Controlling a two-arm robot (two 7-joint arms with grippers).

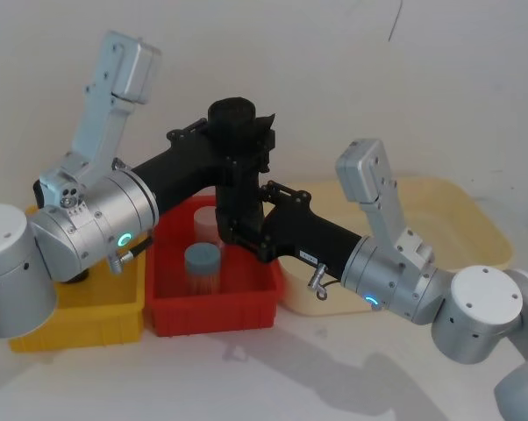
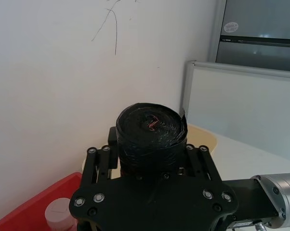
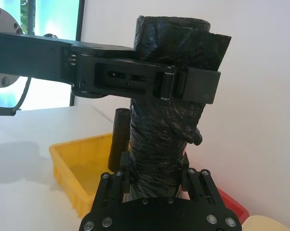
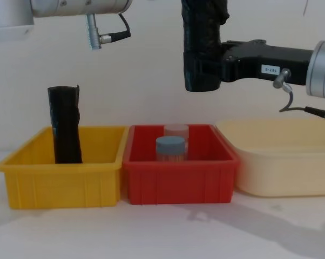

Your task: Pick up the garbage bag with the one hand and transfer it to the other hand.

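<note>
The garbage bag (image 1: 238,116), a thick crinkly black roll, hangs upright in the air above the red bin (image 1: 216,312). My left gripper (image 1: 244,151), unlabelled, is shut around the roll's upper part, just under its top. In the right wrist view its fingers (image 3: 198,85) clamp the garbage bag (image 3: 164,139) from both sides. My right gripper (image 4: 200,73), with the white label (image 4: 269,69), is shut on the lower end of the garbage bag (image 4: 204,27). Both grippers hold it at once, left above right. The roll's end (image 2: 152,126) faces the left wrist view.
Below stand three bins side by side: a yellow bin (image 4: 60,181) holding a slimmer black roll (image 4: 64,127), the red bin (image 4: 178,182) with two capped jars (image 4: 169,148), and a cream tub (image 4: 286,170). A white wall is close behind.
</note>
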